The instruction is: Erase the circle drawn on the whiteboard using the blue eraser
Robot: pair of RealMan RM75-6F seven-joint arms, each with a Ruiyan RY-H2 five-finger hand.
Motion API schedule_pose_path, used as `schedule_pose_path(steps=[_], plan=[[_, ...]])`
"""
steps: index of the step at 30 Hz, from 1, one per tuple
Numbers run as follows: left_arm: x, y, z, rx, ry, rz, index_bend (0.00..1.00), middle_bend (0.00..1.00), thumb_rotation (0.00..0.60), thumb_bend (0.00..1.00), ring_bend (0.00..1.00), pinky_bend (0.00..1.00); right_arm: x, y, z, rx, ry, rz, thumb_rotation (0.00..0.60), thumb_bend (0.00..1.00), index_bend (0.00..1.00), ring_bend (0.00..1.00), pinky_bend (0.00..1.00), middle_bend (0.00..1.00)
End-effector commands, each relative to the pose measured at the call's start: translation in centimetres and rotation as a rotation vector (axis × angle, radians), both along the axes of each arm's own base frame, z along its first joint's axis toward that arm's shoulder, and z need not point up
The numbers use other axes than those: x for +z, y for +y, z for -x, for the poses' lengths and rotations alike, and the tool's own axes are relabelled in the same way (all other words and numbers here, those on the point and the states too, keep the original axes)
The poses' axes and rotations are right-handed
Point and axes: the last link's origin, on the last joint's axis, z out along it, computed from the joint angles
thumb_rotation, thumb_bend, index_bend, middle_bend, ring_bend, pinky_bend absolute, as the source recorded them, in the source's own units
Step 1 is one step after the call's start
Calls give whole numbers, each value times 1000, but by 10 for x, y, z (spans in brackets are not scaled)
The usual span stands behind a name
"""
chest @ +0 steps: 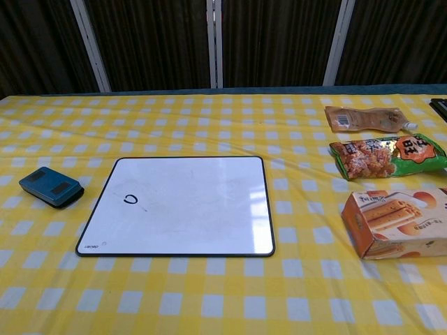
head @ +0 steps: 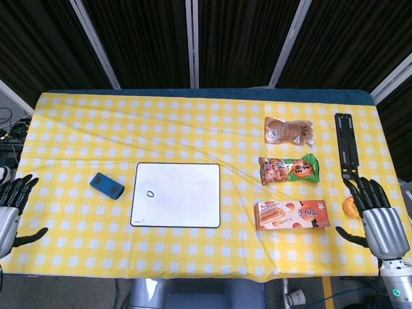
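Note:
A white whiteboard (head: 177,194) (chest: 181,206) with a dark rim lies flat at the table's middle. A small black circle (head: 150,194) (chest: 129,200) is drawn near its left edge. The blue eraser (head: 106,185) (chest: 50,186) lies on the cloth just left of the board, apart from it. My left hand (head: 11,209) hovers at the table's left edge, fingers spread, holding nothing. At the right edge my right hand (head: 376,215) is likewise spread and holds nothing. Neither hand shows in the chest view.
Right of the board lie a brown pouch (head: 289,131), a green snack bag (head: 290,170) and an orange biscuit box (head: 292,215). A black flat tool (head: 346,143) lies at the far right, and an orange round thing (head: 349,207) sits beside my right hand.

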Motion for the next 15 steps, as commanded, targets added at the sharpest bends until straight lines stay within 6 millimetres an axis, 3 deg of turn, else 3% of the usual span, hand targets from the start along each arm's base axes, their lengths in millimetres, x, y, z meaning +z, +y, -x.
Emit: schedule_pose_path(steps=[1,5,8,11,15], plan=[[0,0,0,-2,0,-1,0,0,600,0,0,0,0,0,0,-1,-2,-2,600,0,0,0,0,0],[-1,2,2,-4,5,4,0,0,600,0,0,0,-1,-2,1,-4,-4,-7,600,0,0,0,0,0],[-8,16,5,-16,22,25,0,0,600,0,0,0,-1,-3,0,-5,-7,-8,600,0,0,0,0,0],[-20,44,9,-49,40,57,0,0,600,0,0,0,-1,-4,0,-4,3,-4,600,0,0,0,0,0],[-48,96,16,-117,133,155,0,0,600,0,0,0,-3,-6,3,-21,22,-2,600,0,0,0,0,0]])
